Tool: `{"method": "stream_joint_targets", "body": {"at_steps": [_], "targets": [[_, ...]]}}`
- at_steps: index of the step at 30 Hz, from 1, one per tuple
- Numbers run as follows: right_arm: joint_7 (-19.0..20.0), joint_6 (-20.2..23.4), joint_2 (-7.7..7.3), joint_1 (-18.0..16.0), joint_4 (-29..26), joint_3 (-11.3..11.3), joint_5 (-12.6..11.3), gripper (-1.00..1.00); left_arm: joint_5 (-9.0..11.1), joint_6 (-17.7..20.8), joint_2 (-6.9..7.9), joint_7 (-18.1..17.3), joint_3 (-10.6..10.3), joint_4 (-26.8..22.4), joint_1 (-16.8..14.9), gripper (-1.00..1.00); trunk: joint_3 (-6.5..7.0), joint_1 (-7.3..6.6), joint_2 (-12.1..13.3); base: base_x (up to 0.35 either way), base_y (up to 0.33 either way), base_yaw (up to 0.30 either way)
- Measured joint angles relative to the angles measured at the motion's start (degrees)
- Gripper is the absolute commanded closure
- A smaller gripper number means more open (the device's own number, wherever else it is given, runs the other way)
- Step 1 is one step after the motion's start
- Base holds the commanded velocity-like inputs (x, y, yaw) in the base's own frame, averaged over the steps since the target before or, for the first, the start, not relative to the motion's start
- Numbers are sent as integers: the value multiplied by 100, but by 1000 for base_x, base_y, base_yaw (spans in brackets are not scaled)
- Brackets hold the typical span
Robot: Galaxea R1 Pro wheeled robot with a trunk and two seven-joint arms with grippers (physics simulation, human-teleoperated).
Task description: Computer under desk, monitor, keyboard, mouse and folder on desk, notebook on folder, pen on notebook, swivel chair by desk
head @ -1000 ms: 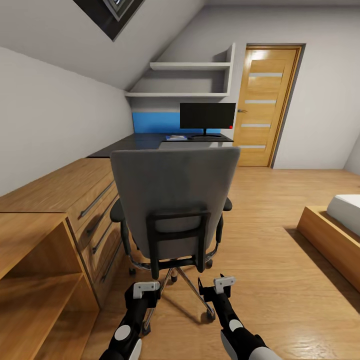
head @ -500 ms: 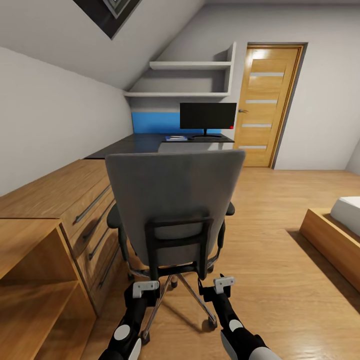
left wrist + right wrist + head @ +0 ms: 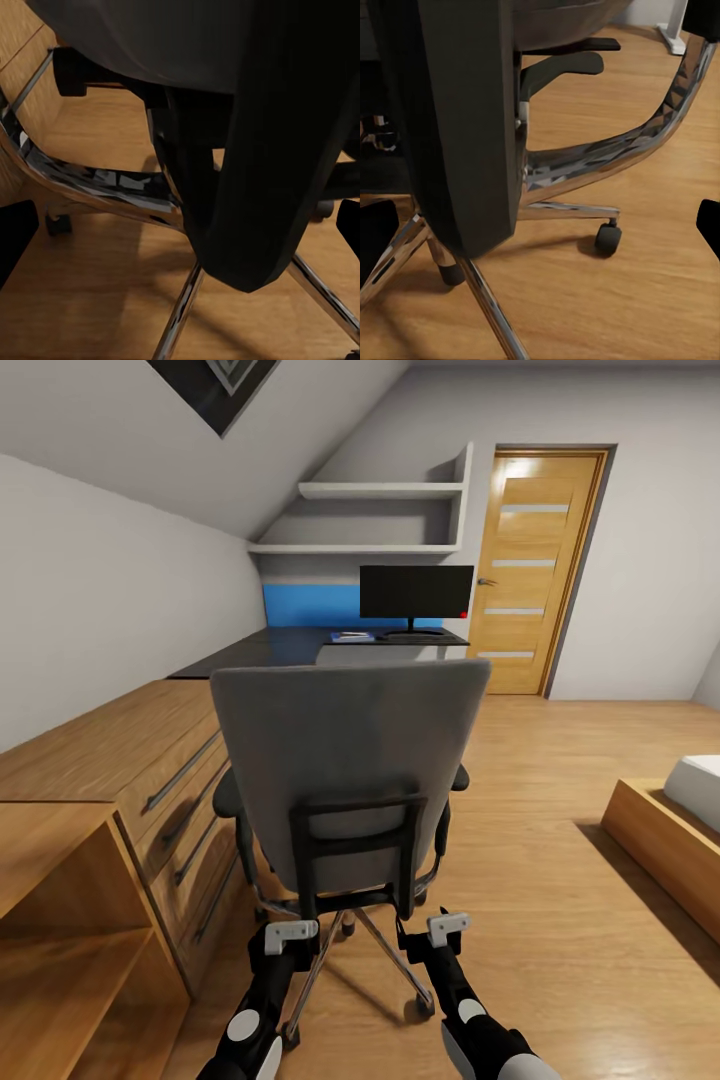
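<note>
Grey swivel chair dead centre in the head view, back turned to the camera, standing on the wooden floor just ahead of both arms, well short of the dark desk at the far wall. On the desk: black monitor upright on its stand, a small blue flat item just beside the stand's base, too small to identify. Wooden drawer unit running along the chair's left side; open wooden shelf unit nearer the camera. White wall shelves above the desk, wooden door to their right, bed corner at the right edge. Left gripper and right gripper low, close behind the chair's black back bracket and chrome base, apparently touching nothing. Jaws of both spread wide, empty: dark fingertips at opposite edges of the left wrist view, fingertips likewise in the right wrist view, chair bracket, chrome legs and a castor between them.
</note>
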Motion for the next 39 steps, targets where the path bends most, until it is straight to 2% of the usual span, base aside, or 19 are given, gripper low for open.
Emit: {"method": "stream_joint_targets", "body": {"at_steps": [13, 31, 39], "targets": [[4, 1, 0, 0, 1, 12, 13, -100, -2, -1, 7, -2, -1, -1, 0, -100, 0, -1, 0, 113, -5, 0], [-4, -10, 0, 2, -2, -16, -6, -100, -2, -9, 9, -1, 3, -1, 0, -100, 0, 0, 0, 83, -87, 0], [-1, -8, 0, 2, 1, 9, 16, -100, -1, -4, 8, -12, 1, -3, 0, -100, 0, 1, 0, 2, 184, 0]]}}
